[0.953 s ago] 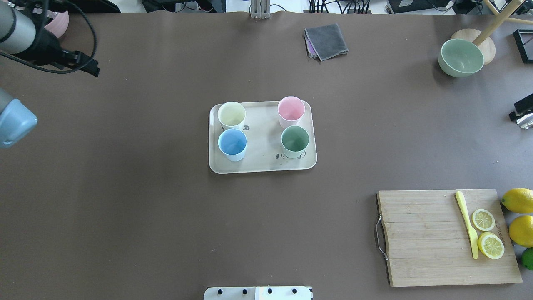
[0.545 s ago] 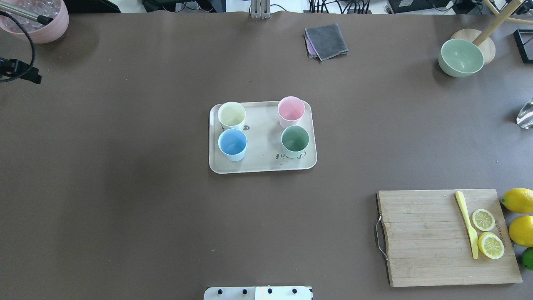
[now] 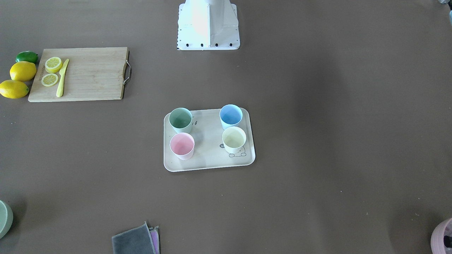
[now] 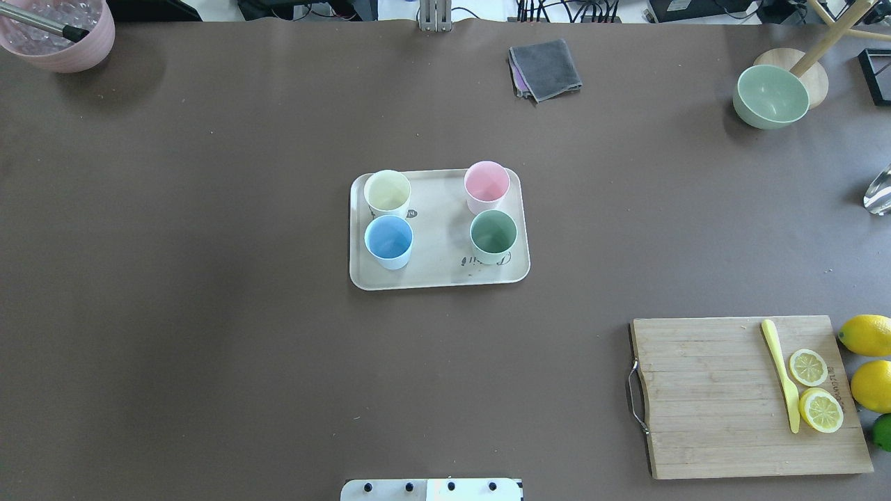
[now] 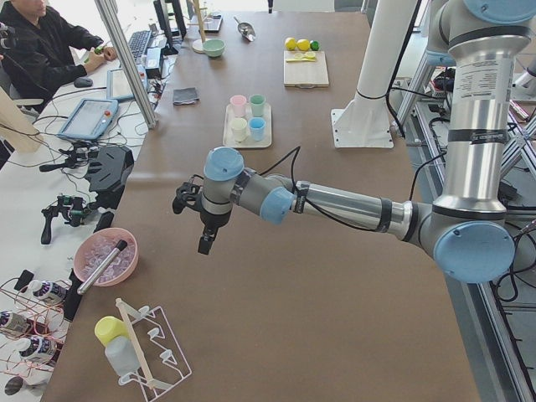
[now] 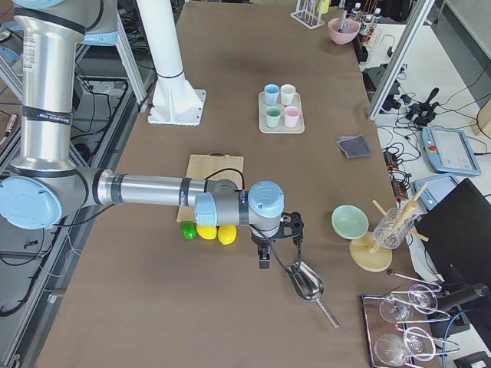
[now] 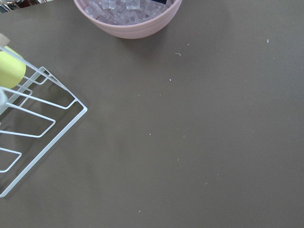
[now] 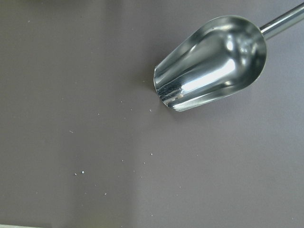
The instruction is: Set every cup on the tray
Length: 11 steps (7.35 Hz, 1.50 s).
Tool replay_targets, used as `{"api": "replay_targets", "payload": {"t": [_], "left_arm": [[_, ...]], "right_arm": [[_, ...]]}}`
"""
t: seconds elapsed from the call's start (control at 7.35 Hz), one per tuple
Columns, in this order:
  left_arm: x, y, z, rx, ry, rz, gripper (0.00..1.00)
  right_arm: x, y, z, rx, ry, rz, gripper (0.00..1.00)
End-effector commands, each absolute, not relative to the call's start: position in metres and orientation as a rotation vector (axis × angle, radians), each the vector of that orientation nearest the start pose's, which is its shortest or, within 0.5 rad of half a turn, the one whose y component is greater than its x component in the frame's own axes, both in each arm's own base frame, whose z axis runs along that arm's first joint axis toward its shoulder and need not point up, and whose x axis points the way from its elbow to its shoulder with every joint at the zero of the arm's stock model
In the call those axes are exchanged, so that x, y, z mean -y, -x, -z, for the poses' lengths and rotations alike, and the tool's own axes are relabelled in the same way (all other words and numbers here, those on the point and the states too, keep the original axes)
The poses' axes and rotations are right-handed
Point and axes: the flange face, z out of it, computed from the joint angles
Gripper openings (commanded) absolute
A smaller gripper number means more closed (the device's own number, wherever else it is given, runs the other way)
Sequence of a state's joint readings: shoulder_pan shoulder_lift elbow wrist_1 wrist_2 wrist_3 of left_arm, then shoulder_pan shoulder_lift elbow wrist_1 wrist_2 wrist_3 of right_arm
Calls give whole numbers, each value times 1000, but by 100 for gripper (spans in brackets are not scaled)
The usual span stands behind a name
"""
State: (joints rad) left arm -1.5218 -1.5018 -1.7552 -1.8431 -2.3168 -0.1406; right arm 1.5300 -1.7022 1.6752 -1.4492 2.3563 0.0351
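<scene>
The cream-beige tray (image 4: 440, 229) lies at the table's middle. All four cups stand upright on it: cream-white (image 4: 387, 192), light blue (image 4: 388, 241), pink (image 4: 486, 185) and mint green (image 4: 493, 235). The front-facing view shows the same tray (image 3: 208, 148) and cups. My left gripper (image 5: 203, 245) hangs over bare table far from the tray, near the pink bowl. My right gripper (image 6: 263, 258) hangs over the table's other end, beside a metal scoop. Both show only in the side views, and both are open.
A bamboo cutting board (image 4: 710, 396) with a yellow knife, lemon slices and lemons beside it lies front right. A green bowl (image 4: 770, 95) and a grey cloth (image 4: 546, 68) lie at the back. A pink bowl of ice (image 4: 59, 31), a wire rack (image 7: 28, 123) and a metal scoop (image 8: 213, 61) are at the ends.
The left arm has drawn back out of the overhead view at the left edge. The right gripper's tip has left that view's right edge. Tray and cups have not moved.
</scene>
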Motion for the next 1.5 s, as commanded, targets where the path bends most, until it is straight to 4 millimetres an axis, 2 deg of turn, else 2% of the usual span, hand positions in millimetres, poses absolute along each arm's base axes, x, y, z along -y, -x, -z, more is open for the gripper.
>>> {"api": "replay_targets", "payload": {"t": [0.0,0.54,1.36], "left_arm": [[441,55,-600,-788,-285,-57,98],[453,52,-595,-785,-286,-61,98],[453,55,-604,-745,-276,-45,98]], "right_arm": [[446,-45,-648,786,-72,46,100],[447,-45,-648,788,-63,37,100],[451,-45,-643,791,-72,38,100]]}}
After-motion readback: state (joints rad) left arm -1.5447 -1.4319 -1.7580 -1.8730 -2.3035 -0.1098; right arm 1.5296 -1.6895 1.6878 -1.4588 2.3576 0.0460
